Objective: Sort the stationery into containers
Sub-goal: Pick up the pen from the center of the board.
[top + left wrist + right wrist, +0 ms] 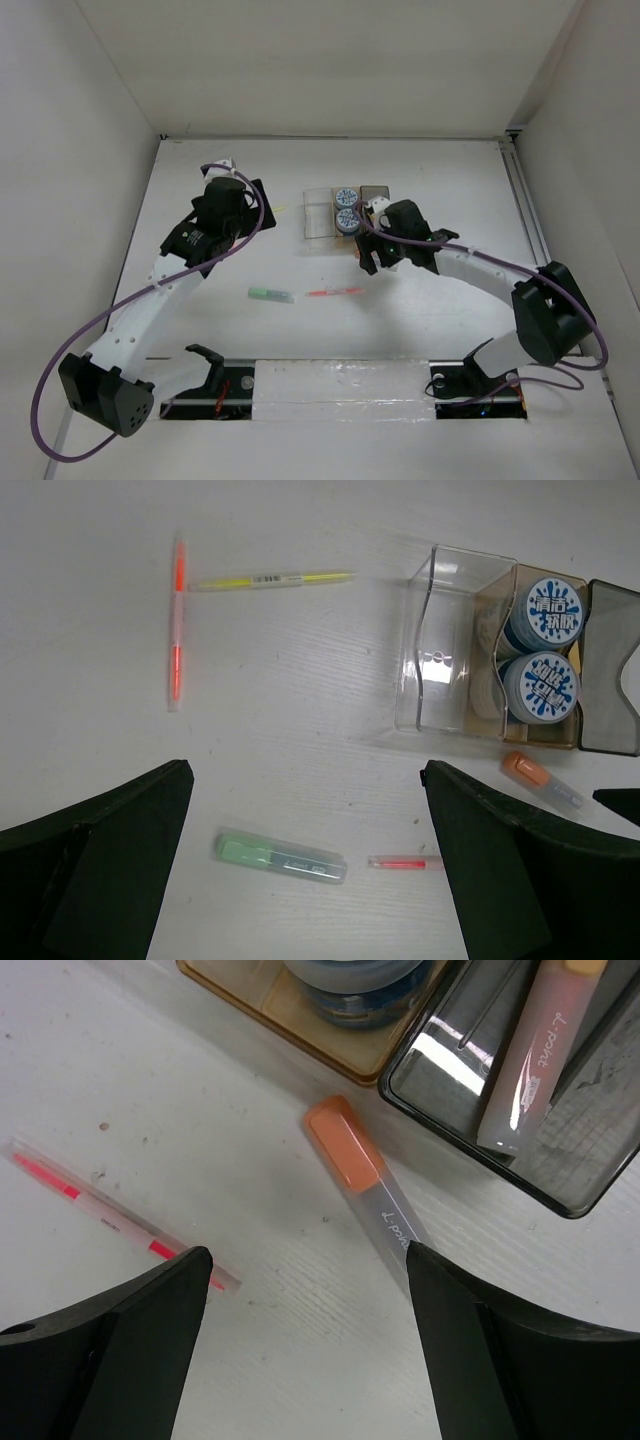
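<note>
White bench (450, 180) fills your top view. A row of three small see-through plastic bins (318, 218) sits near the middle. Two round blue-and-white rolls (347, 220) are in the middle one. A short green marker (270, 294) and a thin red pen (335, 292) lie loose, nearer the arms.

Your left wrist view shows the left pincer (305, 775) wide open, holding nothing. The rolls sit in the amber bin (535, 740), between the clear bin (440, 630) and the smoky grey bin (610, 680). A thin orange pen (177, 620) and a thin yellow-green pen (270, 579) make a corner on the bench, well apart from the bins.

Your right wrist view shows the right pincer (305, 1260) open too. A short orange marker (345, 1150) lies flat between its fingers (500, 1350), just outside the grey bin. Its clear end reaches the right finger, but you cannot tell if they touch. The red pen ends by the left finger. A pale marker (530, 1055) leans inside the grey bin.
</note>
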You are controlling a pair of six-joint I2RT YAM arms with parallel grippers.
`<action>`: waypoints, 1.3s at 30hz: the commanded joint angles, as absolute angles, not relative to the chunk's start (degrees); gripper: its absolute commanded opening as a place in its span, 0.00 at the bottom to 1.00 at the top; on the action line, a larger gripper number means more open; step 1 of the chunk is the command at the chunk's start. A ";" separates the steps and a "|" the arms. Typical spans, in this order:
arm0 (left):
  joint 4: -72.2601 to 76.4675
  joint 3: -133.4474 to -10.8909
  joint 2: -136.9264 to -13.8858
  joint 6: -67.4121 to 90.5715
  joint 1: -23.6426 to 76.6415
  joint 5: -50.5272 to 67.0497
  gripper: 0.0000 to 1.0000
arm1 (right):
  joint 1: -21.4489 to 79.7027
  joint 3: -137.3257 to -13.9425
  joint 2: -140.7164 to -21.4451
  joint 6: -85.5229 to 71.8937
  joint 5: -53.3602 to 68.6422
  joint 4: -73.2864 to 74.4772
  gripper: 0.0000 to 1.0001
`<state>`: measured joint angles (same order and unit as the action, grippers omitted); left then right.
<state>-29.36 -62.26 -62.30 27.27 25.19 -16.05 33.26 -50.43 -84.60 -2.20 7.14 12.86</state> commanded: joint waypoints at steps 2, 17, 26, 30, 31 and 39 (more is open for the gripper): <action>-27.77 -61.70 -61.52 26.46 25.31 -14.95 1.00 | 32.00 -53.34 -84.37 -0.09 8.35 10.28 0.85; -26.72 -61.17 -60.47 25.93 25.31 -13.10 1.00 | 30.32 -57.39 -90.70 0.62 8.96 17.05 0.85; -26.72 -61.17 -61.00 24.88 25.31 -11.51 1.00 | 30.32 -58.54 -94.83 1.23 5.54 19.86 0.84; -26.19 -61.17 -60.38 24.87 25.31 -10.99 1.00 | 29.71 -59.15 -95.36 1.76 5.54 19.86 0.84; -26.19 -61.17 -60.38 24.87 25.31 -10.99 1.00 | 29.71 -59.15 -95.36 1.76 5.54 19.86 0.84; -25.66 -61.17 -60.38 24.35 25.31 -9.94 1.00 | 29.18 -60.73 -98.52 1.76 6.06 21.61 0.76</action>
